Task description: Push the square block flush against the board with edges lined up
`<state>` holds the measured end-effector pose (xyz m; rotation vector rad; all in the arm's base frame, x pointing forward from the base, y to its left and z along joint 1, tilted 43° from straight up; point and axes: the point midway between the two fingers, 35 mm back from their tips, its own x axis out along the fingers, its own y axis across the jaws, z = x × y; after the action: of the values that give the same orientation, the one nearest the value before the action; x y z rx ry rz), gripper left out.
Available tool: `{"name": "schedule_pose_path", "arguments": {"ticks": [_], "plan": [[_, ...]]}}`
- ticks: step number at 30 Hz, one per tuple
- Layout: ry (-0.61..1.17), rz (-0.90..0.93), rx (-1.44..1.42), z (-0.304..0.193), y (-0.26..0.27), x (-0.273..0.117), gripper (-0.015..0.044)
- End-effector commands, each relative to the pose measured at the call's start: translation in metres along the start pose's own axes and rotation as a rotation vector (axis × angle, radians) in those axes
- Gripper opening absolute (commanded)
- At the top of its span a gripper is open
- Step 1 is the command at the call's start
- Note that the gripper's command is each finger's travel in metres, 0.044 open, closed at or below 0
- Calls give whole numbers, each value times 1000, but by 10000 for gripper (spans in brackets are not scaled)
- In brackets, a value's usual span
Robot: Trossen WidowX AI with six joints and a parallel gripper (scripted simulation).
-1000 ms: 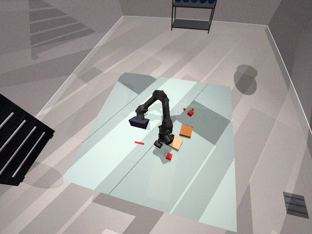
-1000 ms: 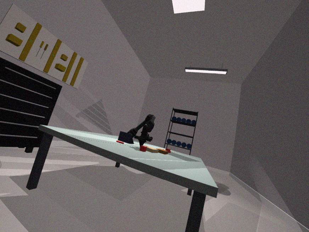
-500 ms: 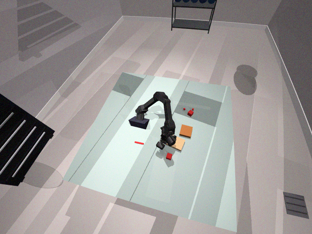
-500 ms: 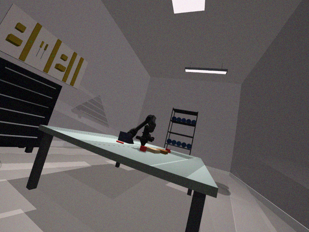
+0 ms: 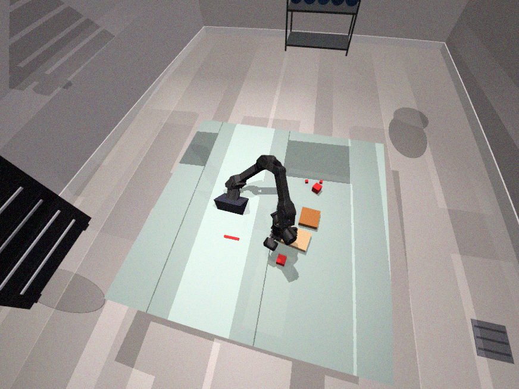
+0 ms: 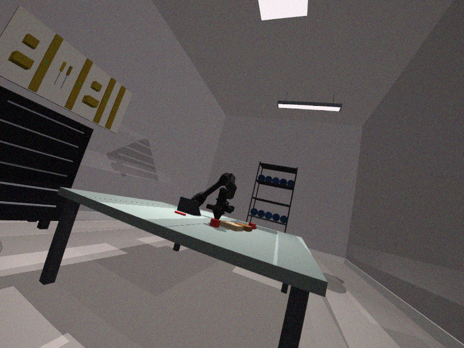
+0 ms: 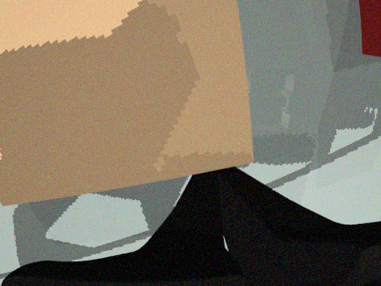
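The square block [image 5: 309, 217] [image 6: 247, 228] is orange-brown and lies flat on the table. The board [image 5: 302, 240] [image 6: 233, 226] [image 7: 88, 118] is light tan and lies flat beside it, nearer the front in the top view. A narrow gap seems to separate them there, and their facing sides look slightly angled to each other. My gripper [image 5: 280, 240] [image 6: 217, 217] [image 7: 210, 168] is shut and empty, low at the board's left end. In the wrist view its tips meet the board's edge near one corner; contact cannot be told. The gripper hides part of the board in the top view.
A red cube [image 5: 281, 260] [image 6: 214, 222] [image 7: 372, 28] lies just in front of the board. A red stick [image 5: 231, 237] [image 6: 180, 213] lies left of the gripper. Another red cube [image 5: 316, 188] and two tiny red cubes [image 5: 306, 181] [image 5: 321, 181] lie behind the block.
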<state>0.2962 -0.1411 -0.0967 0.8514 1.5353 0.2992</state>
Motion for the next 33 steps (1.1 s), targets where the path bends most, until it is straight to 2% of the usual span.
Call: {"name": "schedule_pose_path", "arguments": {"ticks": [1,33], "plan": [[-1,3,-7,6,2,3,0],[2,4,-5,-43,-1,5,0]]}}
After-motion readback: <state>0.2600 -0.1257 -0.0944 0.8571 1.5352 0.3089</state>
